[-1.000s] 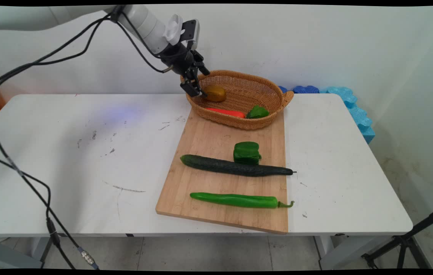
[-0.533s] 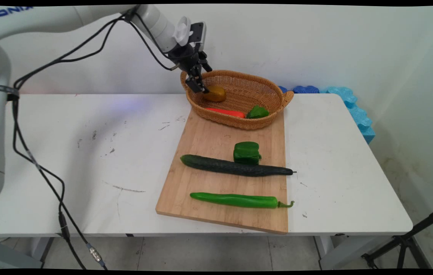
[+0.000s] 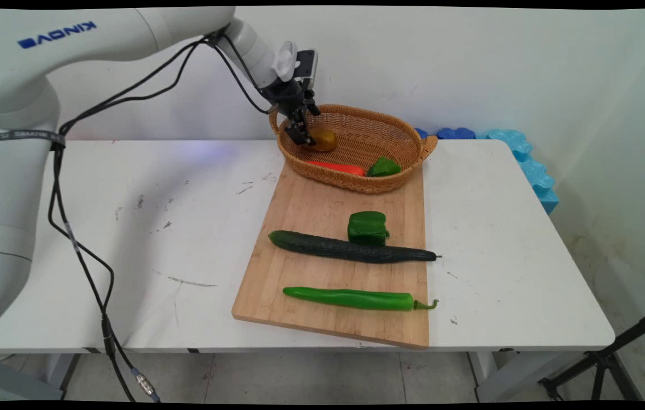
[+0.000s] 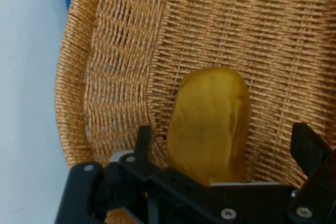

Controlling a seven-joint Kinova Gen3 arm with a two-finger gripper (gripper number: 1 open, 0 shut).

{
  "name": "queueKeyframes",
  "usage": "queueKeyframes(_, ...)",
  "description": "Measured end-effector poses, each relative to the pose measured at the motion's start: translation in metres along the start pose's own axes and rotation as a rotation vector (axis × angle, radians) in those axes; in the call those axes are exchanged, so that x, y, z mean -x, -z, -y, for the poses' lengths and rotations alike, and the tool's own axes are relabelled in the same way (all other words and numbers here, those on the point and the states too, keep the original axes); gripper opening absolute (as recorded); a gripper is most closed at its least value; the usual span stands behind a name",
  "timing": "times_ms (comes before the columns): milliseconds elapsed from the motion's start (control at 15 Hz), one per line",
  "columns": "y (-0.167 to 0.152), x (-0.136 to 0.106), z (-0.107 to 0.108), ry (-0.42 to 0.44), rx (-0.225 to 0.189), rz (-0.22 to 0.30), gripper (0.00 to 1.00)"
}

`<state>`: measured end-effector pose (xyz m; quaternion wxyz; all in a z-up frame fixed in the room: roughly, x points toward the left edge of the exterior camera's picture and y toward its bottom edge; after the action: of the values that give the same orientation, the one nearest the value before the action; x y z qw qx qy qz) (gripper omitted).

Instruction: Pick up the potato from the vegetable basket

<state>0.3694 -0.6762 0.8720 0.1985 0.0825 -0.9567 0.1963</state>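
1. The potato (image 4: 210,124), a yellowish-brown lump, lies in the left end of the wicker basket (image 3: 396,128), resting on the woven floor where it curves up into the wall.
2. The gripper (image 3: 303,135) hangs over the basket's left rim with its tips down inside. In the hand view its jaws are spread wide, one finger on each side of the potato, and neither is seen to press on it.
3. Deeper in the basket lie a red vegetable (image 3: 336,167) and a small green pepper (image 3: 383,167), near each other along the near wall and apart from the potato.
4. The basket stands on the far end of a wooden cutting board (image 3: 311,210), which lies on the white table (image 3: 100,228).
5. On the board's open part lie a green bell pepper (image 3: 368,228), touching a dark cucumber (image 3: 350,249) just in front of it, and nearer still a long green chili (image 3: 356,298), apart from both.
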Motion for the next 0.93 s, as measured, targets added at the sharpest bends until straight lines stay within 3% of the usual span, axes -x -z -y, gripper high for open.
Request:
queueKeyframes(733,-0.034,0.002,0.005,0.006,0.018,0.017,1.0)
queueKeyframes(800,-0.035,0.002,0.005,0.006,0.018,0.017,0.0)
queueKeyframes(933,-0.039,0.002,0.005,0.008,0.02,0.019,0.0)
